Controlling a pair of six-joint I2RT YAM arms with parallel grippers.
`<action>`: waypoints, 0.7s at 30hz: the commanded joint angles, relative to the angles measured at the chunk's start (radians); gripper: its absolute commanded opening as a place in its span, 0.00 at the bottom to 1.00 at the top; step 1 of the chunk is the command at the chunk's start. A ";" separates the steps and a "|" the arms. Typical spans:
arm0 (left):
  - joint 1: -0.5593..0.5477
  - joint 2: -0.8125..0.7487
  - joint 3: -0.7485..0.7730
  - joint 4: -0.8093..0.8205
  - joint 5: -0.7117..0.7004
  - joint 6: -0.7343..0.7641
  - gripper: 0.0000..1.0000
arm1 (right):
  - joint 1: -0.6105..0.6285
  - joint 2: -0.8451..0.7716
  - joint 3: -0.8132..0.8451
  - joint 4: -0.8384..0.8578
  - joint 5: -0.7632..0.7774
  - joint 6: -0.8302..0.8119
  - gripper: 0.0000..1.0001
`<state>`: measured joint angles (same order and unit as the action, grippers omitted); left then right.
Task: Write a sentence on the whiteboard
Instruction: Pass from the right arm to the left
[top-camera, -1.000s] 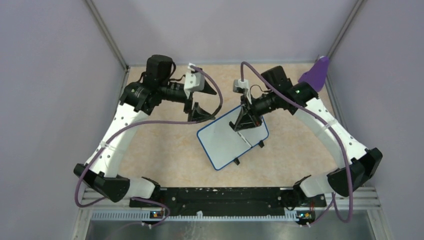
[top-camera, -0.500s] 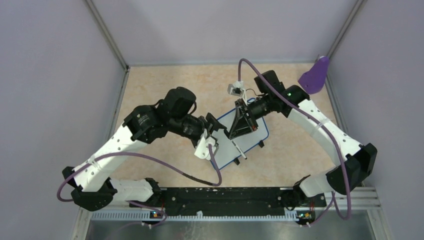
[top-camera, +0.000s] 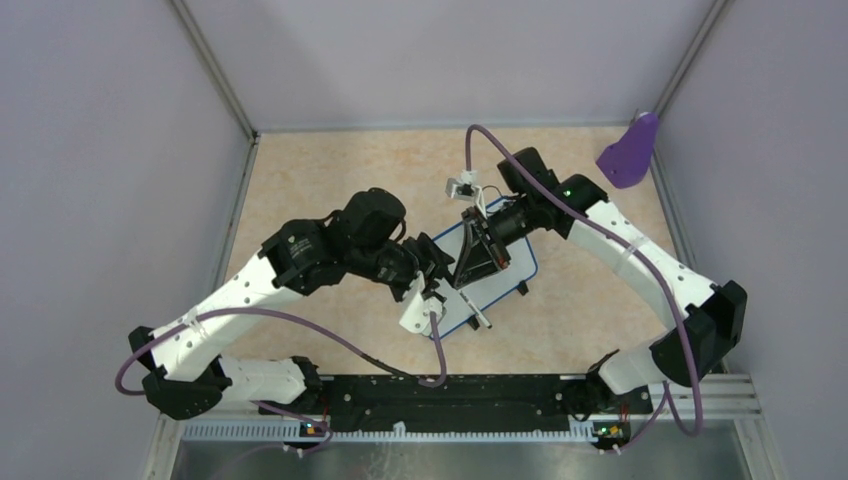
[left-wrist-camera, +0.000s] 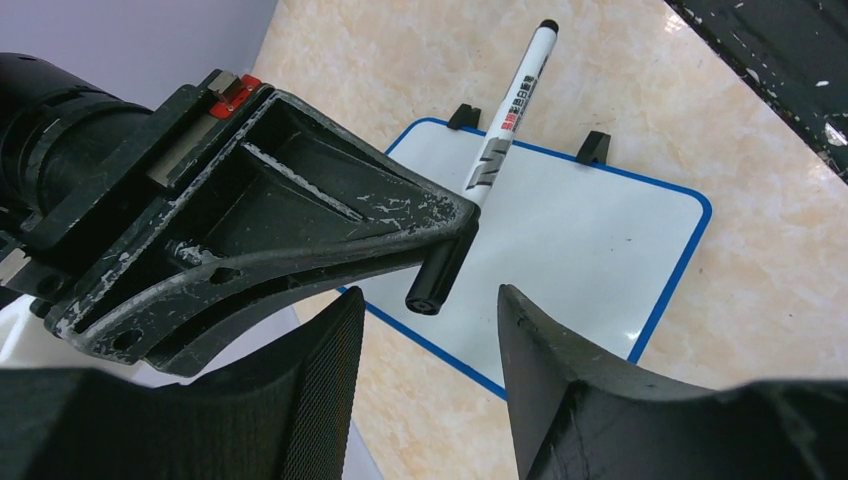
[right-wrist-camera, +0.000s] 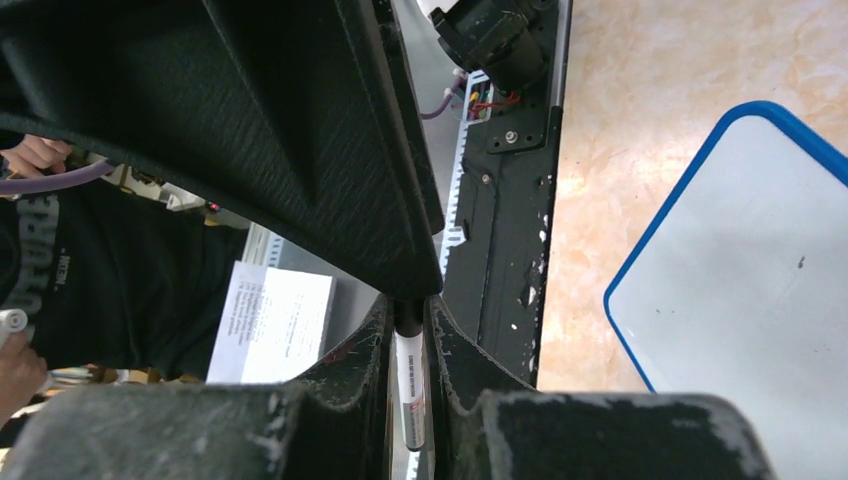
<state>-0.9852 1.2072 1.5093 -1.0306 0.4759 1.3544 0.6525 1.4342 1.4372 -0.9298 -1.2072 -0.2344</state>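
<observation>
The whiteboard (top-camera: 505, 268) lies flat on the table, blue-rimmed and blank; no sentence shows on it. It also shows in the left wrist view (left-wrist-camera: 590, 230) and the right wrist view (right-wrist-camera: 740, 290). My right gripper (top-camera: 466, 278) is shut on a white marker (left-wrist-camera: 505, 130) with black ends, held above the board's left part. The marker sits between its fingers in the right wrist view (right-wrist-camera: 410, 385). My left gripper (left-wrist-camera: 430, 310) is open, its jaws either side of the marker's black end (left-wrist-camera: 438, 275), not touching it. It shows beside the right gripper in the top view (top-camera: 436, 262).
A purple scoop-shaped object (top-camera: 628, 155) leans in the back right corner. Grey walls enclose the table on three sides. The black base rail (top-camera: 440, 390) runs along the near edge. Both arms crowd the table's middle.
My left arm has swung from the back of the table forward and right, bringing its open jaws up to the marker. My right gripper has shifted slightly left, still holding the marker.
</observation>
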 joint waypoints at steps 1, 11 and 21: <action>-0.008 -0.010 -0.023 0.030 -0.014 0.046 0.56 | 0.016 0.001 -0.012 0.010 -0.036 -0.002 0.00; -0.053 0.020 -0.014 -0.004 -0.061 0.085 0.41 | 0.016 0.023 -0.015 0.042 -0.082 0.052 0.00; -0.065 0.015 -0.043 0.011 -0.097 0.072 0.12 | 0.016 0.027 -0.014 0.050 -0.106 0.070 0.00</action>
<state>-1.0431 1.2240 1.4849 -1.0473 0.3946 1.4395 0.6582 1.4635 1.4189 -0.9207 -1.2510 -0.1711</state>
